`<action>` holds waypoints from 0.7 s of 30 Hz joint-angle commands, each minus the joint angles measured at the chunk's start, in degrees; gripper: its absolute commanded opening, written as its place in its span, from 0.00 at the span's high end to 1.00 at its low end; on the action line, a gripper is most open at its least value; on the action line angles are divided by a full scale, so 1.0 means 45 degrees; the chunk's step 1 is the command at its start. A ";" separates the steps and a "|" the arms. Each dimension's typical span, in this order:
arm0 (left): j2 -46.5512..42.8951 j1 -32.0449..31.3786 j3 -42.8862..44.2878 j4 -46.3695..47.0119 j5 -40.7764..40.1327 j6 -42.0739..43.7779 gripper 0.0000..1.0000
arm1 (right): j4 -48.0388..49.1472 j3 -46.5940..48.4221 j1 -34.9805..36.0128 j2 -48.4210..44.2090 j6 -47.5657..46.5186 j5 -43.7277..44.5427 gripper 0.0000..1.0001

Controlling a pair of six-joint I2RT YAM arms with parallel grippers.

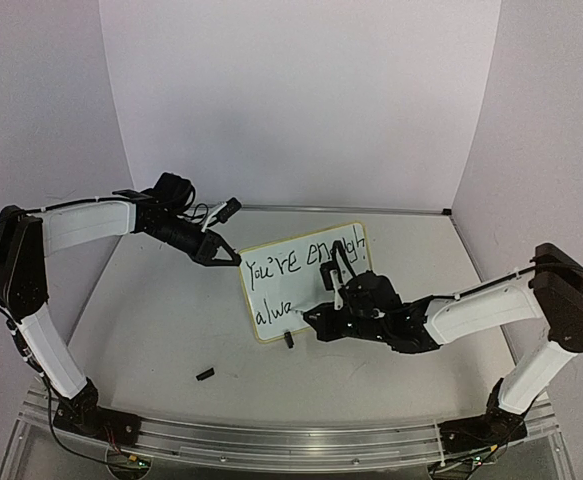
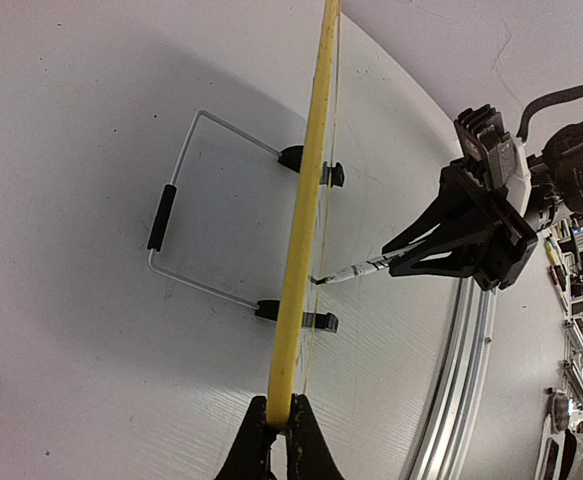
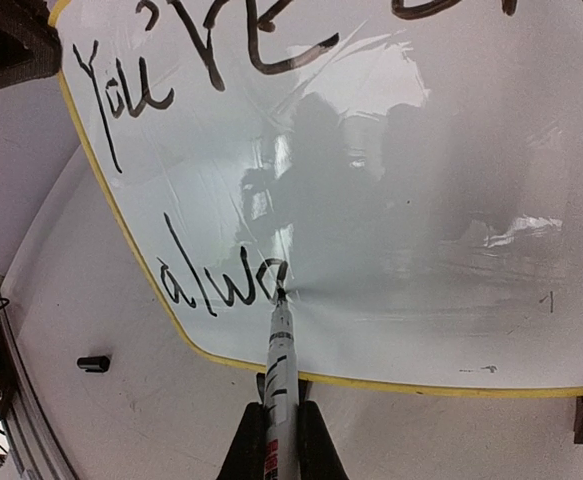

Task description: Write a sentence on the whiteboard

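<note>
The whiteboard [image 1: 301, 290] stands tilted on the table, its thin yellow rim [image 2: 306, 230] edge-on in the left wrist view. My left gripper [image 2: 279, 425] is shut on that rim at the board's upper left corner [image 1: 236, 259]. My right gripper [image 3: 279, 440] is shut on a white marker [image 3: 281, 360], low in front of the board [image 1: 313, 320]. The marker tip [image 3: 281, 295] touches the board face at the end of "alwa". The sentence [image 3: 221, 285] reads "You're enough" [image 1: 306, 258] on the top line and "alwa" below it.
A small black marker cap [image 1: 205, 375] lies on the table ahead of the board's left corner. The board rests on black clip feet [image 1: 288, 340] with a wire stand [image 2: 176, 215] behind it. A metal rail [image 1: 271, 440] runs along the near edge.
</note>
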 commanded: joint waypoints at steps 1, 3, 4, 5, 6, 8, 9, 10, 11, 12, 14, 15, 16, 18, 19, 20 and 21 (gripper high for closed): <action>-0.0046 -0.0183 0.0187 -0.0509 -0.0769 0.0824 1.00 | 0.0029 -0.0252 -0.0077 -0.0142 0.0126 0.0450 1.00; -0.0042 -0.0190 0.0183 -0.0516 -0.0776 0.0817 1.00 | -0.0024 -0.0282 -0.0073 -0.0307 0.0107 0.0599 1.00; -0.0049 -0.0187 0.0187 -0.0512 -0.0770 0.0825 1.00 | -0.0040 -0.0284 -0.0070 -0.0384 0.0087 0.0652 1.00; -0.0054 -0.0188 0.0199 -0.0513 -0.0770 0.0824 1.00 | -0.0043 -0.0284 -0.0067 -0.0457 0.0059 0.0694 1.00; -0.0057 -0.0186 0.0202 -0.0509 -0.0769 0.0822 1.00 | -0.0057 -0.0268 -0.0066 -0.0513 0.0039 0.0714 1.00; -0.0063 -0.0181 0.0185 -0.0508 -0.0770 0.0812 1.00 | -0.0064 -0.0228 -0.0081 -0.0619 -0.0002 0.0726 1.00; -0.0067 -0.0180 0.0184 -0.0508 -0.0775 0.0824 1.00 | -0.0063 -0.0226 -0.0072 -0.0692 -0.0037 0.0718 1.00; -0.0069 -0.0180 0.0183 -0.0508 -0.0786 0.0825 1.00 | -0.0058 -0.0210 -0.0065 -0.0768 -0.0057 0.0689 1.00; -0.0072 -0.0189 0.0185 -0.0508 -0.0787 0.0826 1.00 | -0.0024 -0.0207 -0.0067 -0.0857 -0.0084 0.0641 1.00; -0.0084 -0.0187 0.0183 -0.0512 -0.0789 0.0823 1.00 | 0.0024 -0.0209 -0.0079 -0.0947 -0.0105 0.0618 1.00; -0.0085 -0.0188 0.0183 -0.0499 -0.0791 0.0813 1.00 | 0.0133 -0.0241 -0.0081 -0.1155 -0.0124 0.0629 1.00; -0.0087 -0.0190 0.0183 -0.0505 -0.0788 0.0811 1.00 | 0.0163 -0.0225 -0.0076 -0.1225 -0.0157 0.0643 1.00; -0.0090 -0.0189 0.0188 -0.0512 -0.0788 0.0813 1.00 | 0.0170 -0.0179 -0.0075 -0.1243 -0.0199 0.0666 1.00; -0.0102 -0.0196 0.0186 -0.0501 -0.0789 0.0814 1.00 | 0.0172 -0.0065 -0.0079 -0.1195 -0.0275 0.0687 1.00; -0.0092 -0.0197 0.0184 -0.0505 -0.0789 0.0819 1.00 | 0.0172 -0.0004 -0.0073 -0.1128 -0.0302 0.0684 1.00; -0.0088 -0.0190 0.0185 -0.0507 -0.0795 0.0817 1.00 | 0.0172 0.0061 -0.0069 -0.1035 -0.0321 0.0697 1.00; -0.0091 -0.0192 0.0184 -0.0508 -0.0797 0.0823 1.00 | 0.0172 0.0112 -0.0075 -0.0935 -0.0332 0.0712 1.00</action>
